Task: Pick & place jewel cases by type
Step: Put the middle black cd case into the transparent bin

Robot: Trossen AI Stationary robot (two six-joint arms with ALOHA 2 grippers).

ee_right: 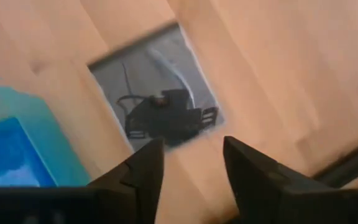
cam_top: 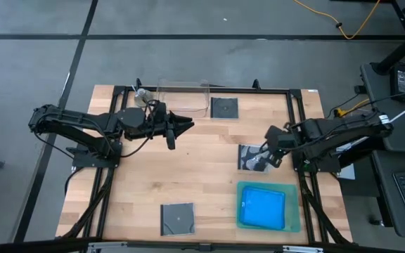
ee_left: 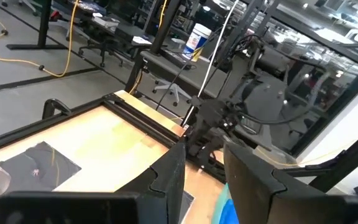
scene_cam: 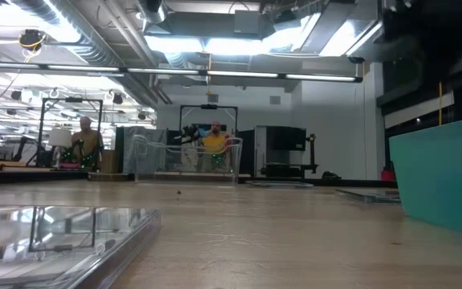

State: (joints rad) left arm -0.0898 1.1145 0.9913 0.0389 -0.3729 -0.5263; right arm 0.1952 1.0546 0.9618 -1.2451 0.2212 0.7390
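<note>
Your pale wooden table [cam_top: 188,176] carries, at its near right corner, the large green translucent bin, and in it sits a bright blue rectangular container (whether more than one is stacked there you cannot tell from above). At the far edge stands the clear plastic rectangular tub [cam_top: 183,98], and just to its right a dark grey square CD case [cam_top: 224,107] lies flat on the wood. A second dark grey square case [cam_top: 177,218] lies near the front edge, left of the bin and well apart from it. The black-and-white patterned square case [cam_top: 250,156] lies right of centre, between the far case and the bin.

Your right gripper [cam_top: 271,150] hangs over that patterned case; its wrist view shows the case [ee_right: 157,93] beyond the two dark fingers [ee_right: 143,168], which stand spread with nothing between them. Your left gripper [cam_top: 183,126] is held above the far left part of the table, near the tub, its fingers [ee_left: 173,171] likewise parted and empty.

In the low view, people [scene_cam: 212,144] show in the room far behind the table.
</note>
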